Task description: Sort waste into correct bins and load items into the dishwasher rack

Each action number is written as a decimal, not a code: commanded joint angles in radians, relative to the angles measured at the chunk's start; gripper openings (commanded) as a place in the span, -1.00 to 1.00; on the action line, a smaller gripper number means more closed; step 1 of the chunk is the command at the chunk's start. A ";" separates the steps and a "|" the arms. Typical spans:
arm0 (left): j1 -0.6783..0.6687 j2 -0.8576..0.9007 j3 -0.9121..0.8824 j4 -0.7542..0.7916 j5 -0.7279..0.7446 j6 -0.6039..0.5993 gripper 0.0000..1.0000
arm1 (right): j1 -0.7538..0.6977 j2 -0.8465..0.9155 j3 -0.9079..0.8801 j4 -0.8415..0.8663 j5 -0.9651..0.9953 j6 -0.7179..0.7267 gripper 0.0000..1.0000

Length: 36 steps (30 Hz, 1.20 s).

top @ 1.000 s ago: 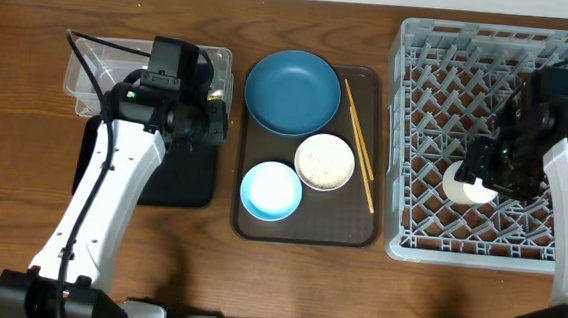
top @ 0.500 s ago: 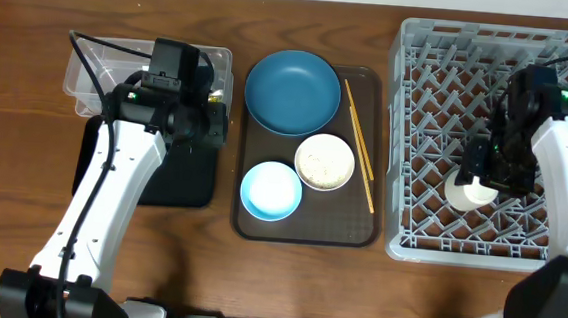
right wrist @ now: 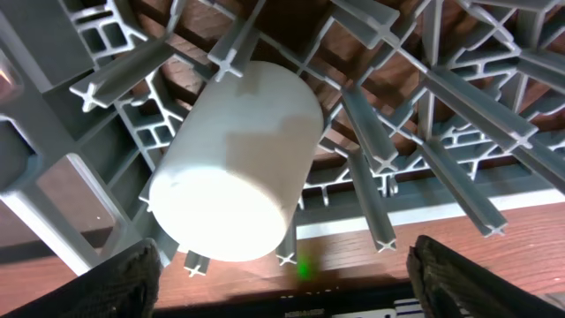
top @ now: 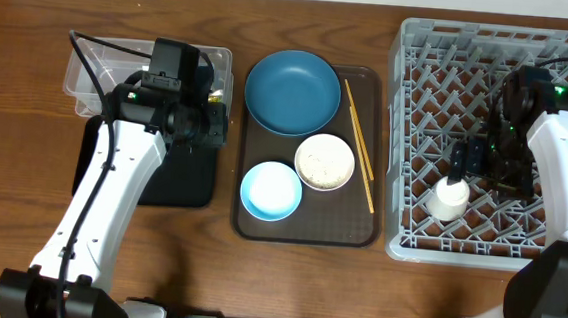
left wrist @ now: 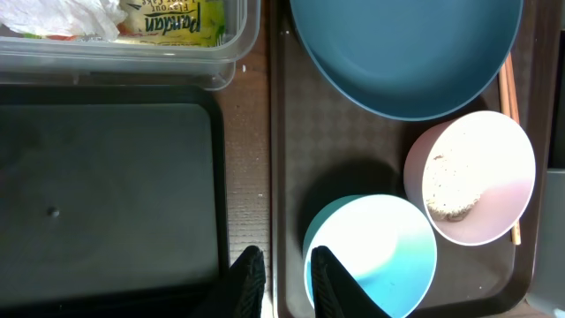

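My right gripper [top: 476, 168] [right wrist: 287, 283] is open over the grey dishwasher rack [top: 472, 52] [right wrist: 459, 115]. The small white cup [top: 450, 199] [right wrist: 238, 177] lies tilted among the pegs just beyond my fingers, free of them. My left gripper [top: 213, 124] [left wrist: 287, 278] is slightly open and empty, above the gap between the black tray [top: 187, 177] [left wrist: 106, 185] and the brown serving tray [top: 304, 231]. The clear tub [top: 95, 66] [left wrist: 132, 62] holds tissue [left wrist: 62, 16] and a yellow wrapper [left wrist: 172, 19].
On the brown serving tray [left wrist: 287, 132] sit the dark blue plate [top: 293, 91] [left wrist: 406, 53], a white bowl [top: 324, 162] [left wrist: 472, 172] with rice [left wrist: 450, 181], a light blue bowl [top: 271, 191] [left wrist: 371, 256] and chopsticks [top: 358, 144] [left wrist: 509, 79].
My right gripper has let go of the white cup, which now lies lower and further left in the rack. The gripper has moved lower. The left arm has not moved.
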State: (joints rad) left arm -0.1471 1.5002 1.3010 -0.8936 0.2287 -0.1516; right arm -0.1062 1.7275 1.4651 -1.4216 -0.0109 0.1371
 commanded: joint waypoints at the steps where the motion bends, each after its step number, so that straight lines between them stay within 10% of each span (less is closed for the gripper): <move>1: -0.001 0.003 -0.005 -0.003 -0.013 0.021 -0.55 | 0.000 0.006 0.013 0.006 -0.006 -0.005 0.86; 19: -0.001 -0.020 0.004 -0.003 0.024 0.046 -0.54 | 0.019 -0.006 0.452 -0.118 -0.100 -0.049 0.94; 36: -0.322 -0.028 -0.090 -0.145 0.122 0.293 0.20 | 0.102 -0.007 0.431 0.042 -0.196 -0.074 0.99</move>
State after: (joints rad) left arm -0.4149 1.4525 1.2518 -1.0451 0.3710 0.0772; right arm -0.0143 1.7176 1.9110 -1.3888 -0.1925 0.0860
